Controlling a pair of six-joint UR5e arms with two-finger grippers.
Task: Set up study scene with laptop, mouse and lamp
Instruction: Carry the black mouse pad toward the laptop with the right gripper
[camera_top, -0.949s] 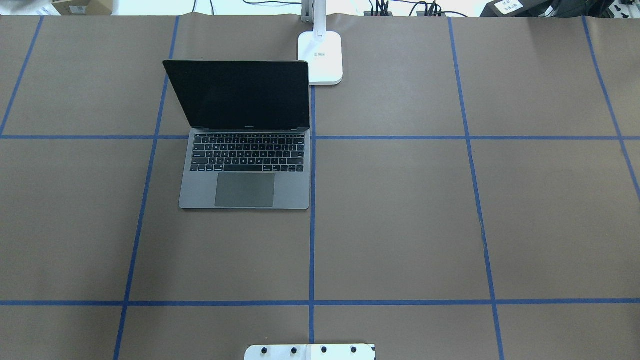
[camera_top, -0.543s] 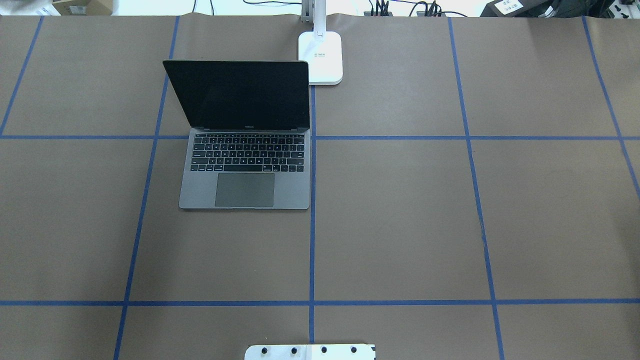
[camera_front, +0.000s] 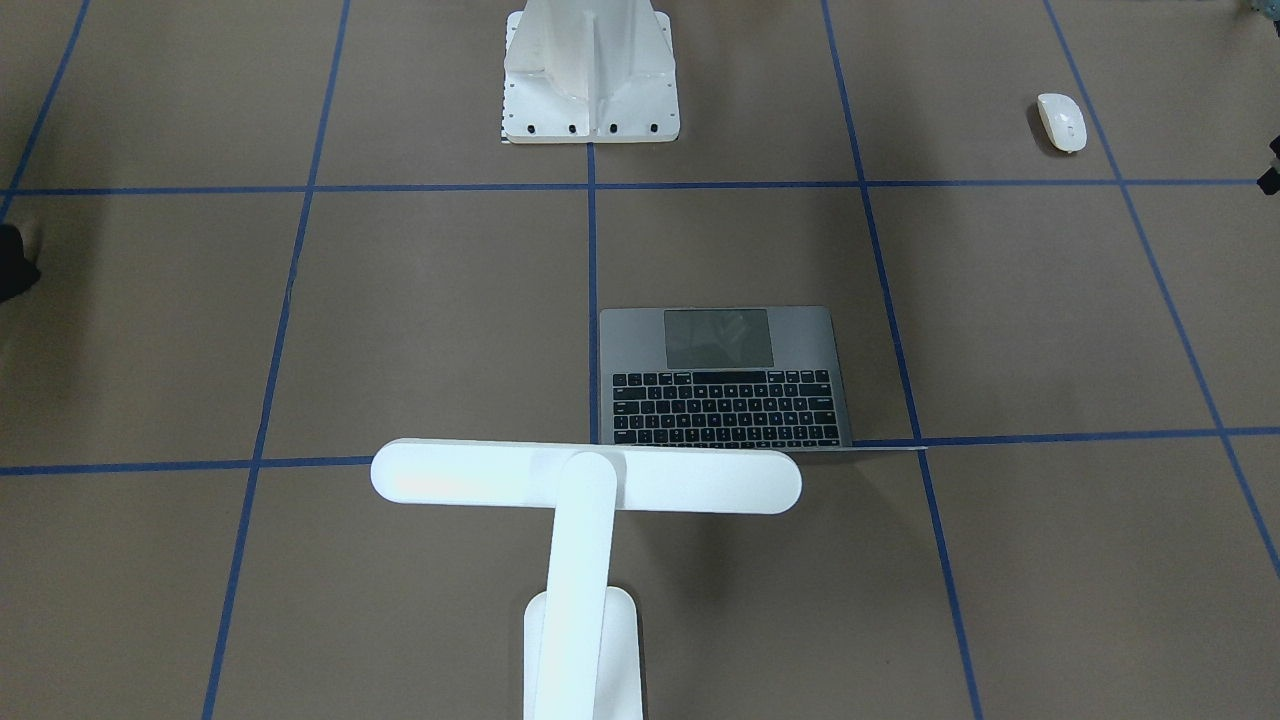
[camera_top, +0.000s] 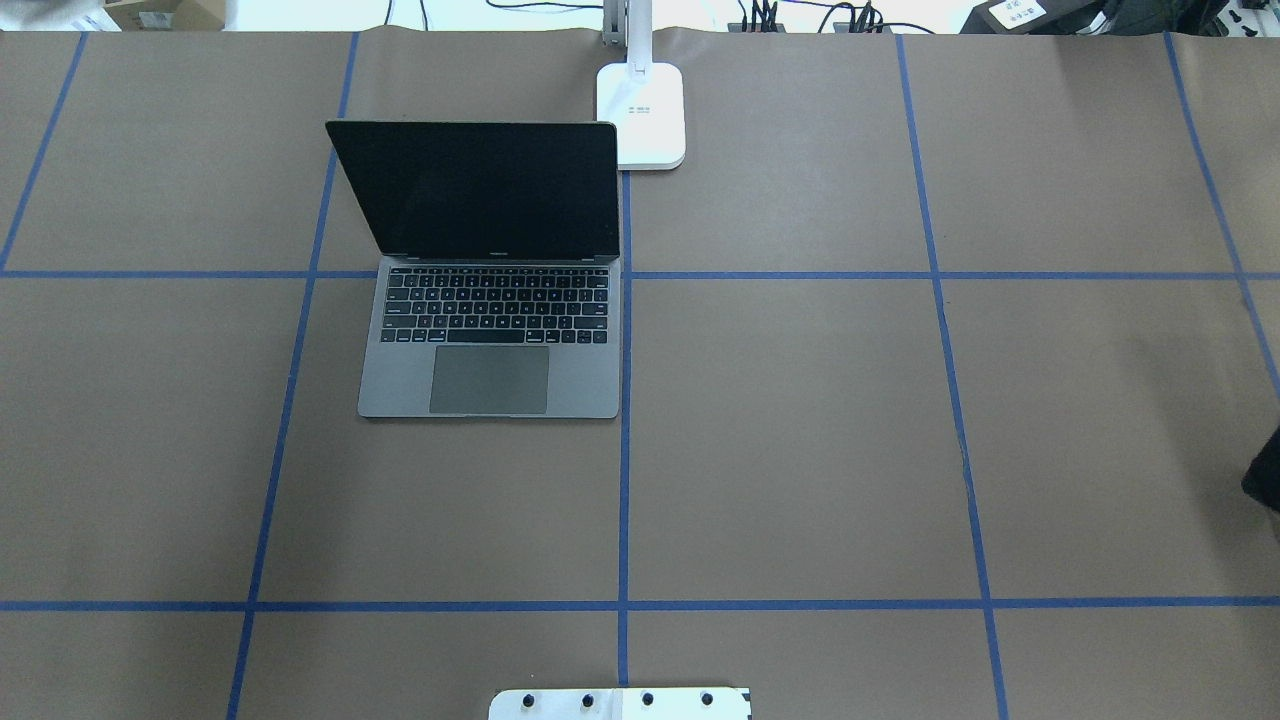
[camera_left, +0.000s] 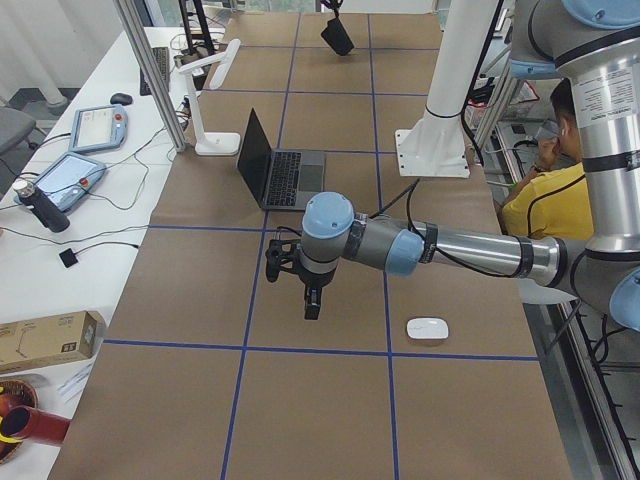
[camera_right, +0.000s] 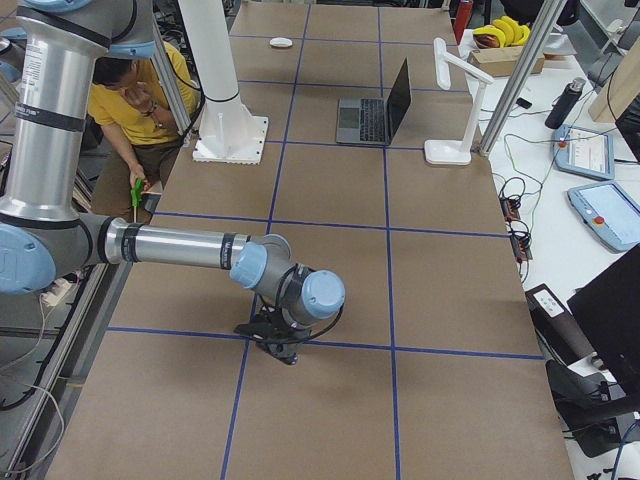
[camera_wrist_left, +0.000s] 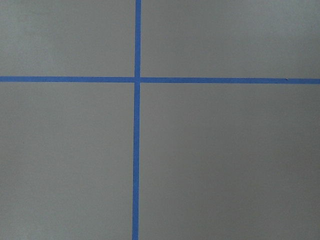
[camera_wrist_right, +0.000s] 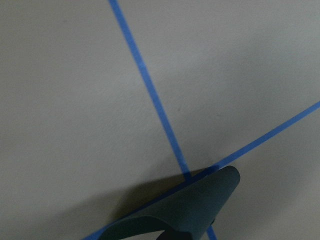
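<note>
The laptop (camera_top: 490, 380) stands open with a dark screen, left of centre; it also shows in the front view (camera_front: 725, 380). The white lamp (camera_front: 585, 477) stands behind it, its base (camera_top: 641, 115) at the far edge. The white mouse (camera_front: 1061, 121) lies on the robot's left side, near its edge (camera_left: 427, 328). My left gripper (camera_left: 312, 305) hangs point-down over the paper beside the mouse; I cannot tell if it is open. My right gripper (camera_right: 283, 352) is low over the table's right end, and a curled dark pad (camera_wrist_right: 195, 210) hangs from it.
The white ribbed pedestal (camera_front: 590, 80) stands at the robot's edge of the table. Blue tape lines grid the brown paper (camera_top: 800, 420). A person in yellow (camera_left: 545, 195) sits beside the robot. Teach pendants (camera_left: 95, 125) and cables lie on the white side bench.
A dark shape has come in at the right edge of the overhead view. The laptop and lamp have not moved.
</note>
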